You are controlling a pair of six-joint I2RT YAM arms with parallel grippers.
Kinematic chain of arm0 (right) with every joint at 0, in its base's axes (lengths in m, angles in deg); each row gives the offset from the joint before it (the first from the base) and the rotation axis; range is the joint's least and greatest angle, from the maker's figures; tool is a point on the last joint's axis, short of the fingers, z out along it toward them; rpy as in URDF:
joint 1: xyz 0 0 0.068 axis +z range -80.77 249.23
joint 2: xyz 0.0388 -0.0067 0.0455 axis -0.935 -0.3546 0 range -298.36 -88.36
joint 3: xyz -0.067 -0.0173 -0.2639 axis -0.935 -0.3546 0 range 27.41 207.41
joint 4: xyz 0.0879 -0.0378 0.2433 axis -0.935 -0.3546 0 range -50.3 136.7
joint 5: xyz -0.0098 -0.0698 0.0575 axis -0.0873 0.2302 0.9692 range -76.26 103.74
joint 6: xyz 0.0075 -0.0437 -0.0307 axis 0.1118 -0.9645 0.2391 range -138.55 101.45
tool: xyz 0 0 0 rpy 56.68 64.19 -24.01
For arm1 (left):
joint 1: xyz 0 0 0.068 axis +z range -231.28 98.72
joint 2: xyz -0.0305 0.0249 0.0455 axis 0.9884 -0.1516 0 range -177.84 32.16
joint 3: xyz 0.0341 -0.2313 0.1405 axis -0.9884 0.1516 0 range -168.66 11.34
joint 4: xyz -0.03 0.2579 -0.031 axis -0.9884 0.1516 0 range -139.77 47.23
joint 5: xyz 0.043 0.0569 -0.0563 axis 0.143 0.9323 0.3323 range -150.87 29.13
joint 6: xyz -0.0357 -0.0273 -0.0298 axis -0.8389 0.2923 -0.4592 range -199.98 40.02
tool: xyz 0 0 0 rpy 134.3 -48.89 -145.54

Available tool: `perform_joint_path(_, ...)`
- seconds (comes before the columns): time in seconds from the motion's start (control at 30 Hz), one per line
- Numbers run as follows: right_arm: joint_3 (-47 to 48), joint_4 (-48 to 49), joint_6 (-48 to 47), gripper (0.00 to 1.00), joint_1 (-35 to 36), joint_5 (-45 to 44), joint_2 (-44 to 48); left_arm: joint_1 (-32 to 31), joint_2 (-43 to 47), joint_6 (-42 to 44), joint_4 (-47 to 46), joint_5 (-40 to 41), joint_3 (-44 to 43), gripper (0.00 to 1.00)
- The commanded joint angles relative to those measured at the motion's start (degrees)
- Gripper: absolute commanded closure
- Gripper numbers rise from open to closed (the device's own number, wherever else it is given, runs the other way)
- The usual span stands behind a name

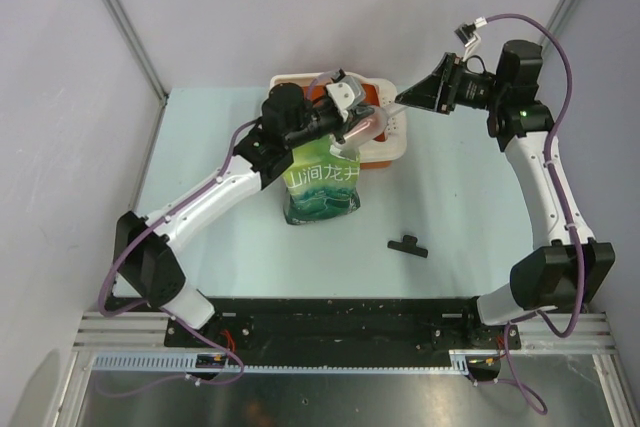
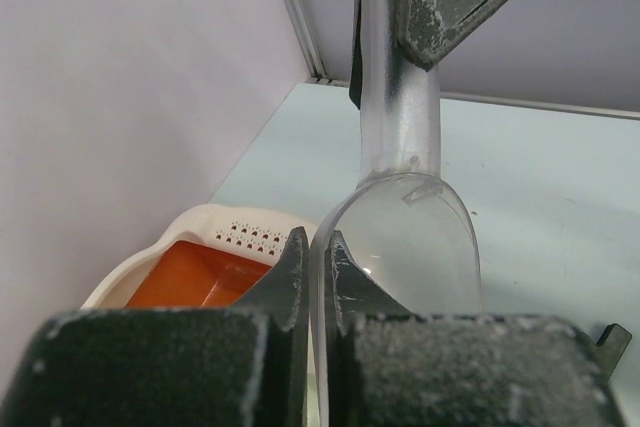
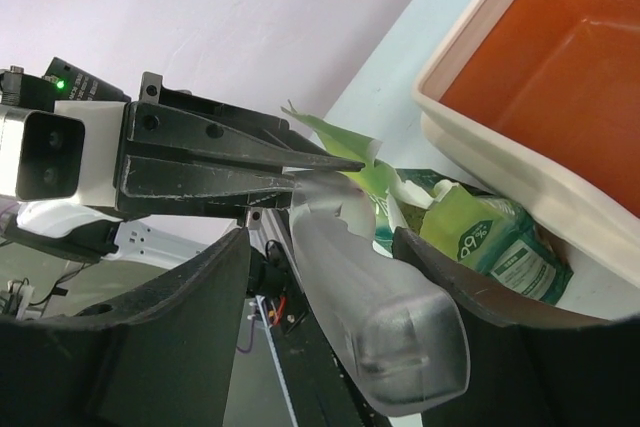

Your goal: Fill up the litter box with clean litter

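Note:
The litter box (image 1: 398, 137), cream-rimmed and orange inside, sits at the table's back, partly hidden by my left arm. It also shows in the left wrist view (image 2: 195, 272) and the right wrist view (image 3: 480, 137). No clean litter is in view. My left gripper (image 1: 347, 113) (image 2: 318, 247) is shut on the rim of a clear plastic scoop (image 2: 412, 237) held above the box. My right gripper (image 1: 404, 99) (image 3: 325, 262) stands open, its fingers on either side of the scoop's handle (image 3: 395, 312), with a gap on the left side.
A torn-open green pouch (image 1: 322, 187) (image 3: 470, 232) with white characters stands just in front of the box, under my left arm. A small black part (image 1: 406, 245) lies on the table toward the near right. Pale walls close off the back and left.

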Motion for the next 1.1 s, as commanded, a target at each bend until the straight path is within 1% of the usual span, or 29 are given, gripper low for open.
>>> perform_joint_path(0.0,0.6,3.1,0.4,0.38,1.0,1.1,-0.3,-0.2,-1.0,-2.1,-2.1,0.8,-2.9,1.0)
perform_joint_path(0.1,0.5,3.2,0.0,0.42,1.6,1.4,-0.6,-0.2,-1.6,-2.0,-2.1,0.9,-3.2,1.0)
perform_joint_path(0.2,0.7,3.3,-0.4,0.5,1.7,1.6,-0.6,-0.2,-2.1,-2.0,-2.1,0.8,-3.7,1.0)
perform_joint_path(0.3,1.0,3.1,-2.1,0.77,1.6,1.7,-0.8,-0.3,-2.6,-1.6,-2.1,1.1,-4.4,1.0)
perform_joint_path(0.33,1.2,2.5,-3.4,0.97,1.3,1.7,-0.9,-0.3,-2.7,-1.5,-2.1,1.2,-4.4,0.99)
perform_joint_path(0.37,1.7,2.0,-3.7,1.0,0.3,0.6,-1.1,-0.2,-2.6,-1.5,-1.9,1.4,-4.5,0.92)
perform_joint_path(0.4,3.3,1.1,-4.5,1.0,-0.4,-0.4,-1.4,-0.2,-2.0,-1.2,-1.7,0.6,-4.4,0.8)
perform_joint_path(0.43,4.7,-1.1,-5.4,1.0,-1.1,-1.2,-1.6,0.5,-1.5,-1.2,-1.2,-0.3,-4.5,0.52)
perform_joint_path(0.47,6.0,-2.3,-7.4,1.0,-2.4,-2.9,-2.5,1.2,-1.0,-1.9,0.7,-1.6,-4.6,0.41)
perform_joint_path(0.5,7.4,-3.6,-8.8,1.0,-2.8,-4.2,-3.0,2.3,0.1,-1.8,2.6,-2.2,-5.6,0.34)
perform_joint_path(0.53,11.1,-7.4,-10.5,1.0,-3.2,-5.5,-3.5,2.8,0.9,-1.8,4.6,-2.5,-5.9,0.27)
perform_joint_path(0.57,12.8,-9.0,-14.4,1.0,-3.3,-6.8,-4.2,3.6,1.8,-1.3,9.0,-3.2,-6.2,0.26)
perform_joint_path(0.63,17.8,-14.1,-17.9,1.0,-2.8,-7.0,-6.2,6.3,4.6,1.0,13.3,-5.9,-6.0,0.21)
perform_joint_path(0.67,19.8,-16.2,-19.6,1.0,-2.3,-7.0,-7.1,7.1,5.4,2.1,17.8,-6.0,-5.8,0.2)
perform_joint_path(0.73,22.7,-20.0,-23.1,1.0,-0.3,-7.8,-9.2,10.1,7.7,4.2,22.2,-6.8,-4.3,0.19)
perform_joint_path(0.8,24.1,-20.1,-25.4,1.0,1.6,-9.7,-9.7,12.9,8.7,5.7,24.8,-7.4,-3.2,0.19)
perform_joint_path(0.87,27.7,-23.9,-28.4,1.0,5.6,-12.9,-11.0,14.3,9.6,6.7,27.5,-7.6,-2.6,0.18)
perform_joint_path(0.93,28.6,-26.5,-31.3,1.0,9.1,-14.7,-11.6,15.6,9.8,8.0,30.0,-7.9,-1.8,0.19)
perform_joint_path(1.07,29.3,-30.8,-39.7,1.0,14.6,-24.5,-11.6,16.1,8.9,8.5,33.2,-10.4,-1.5,0.22)
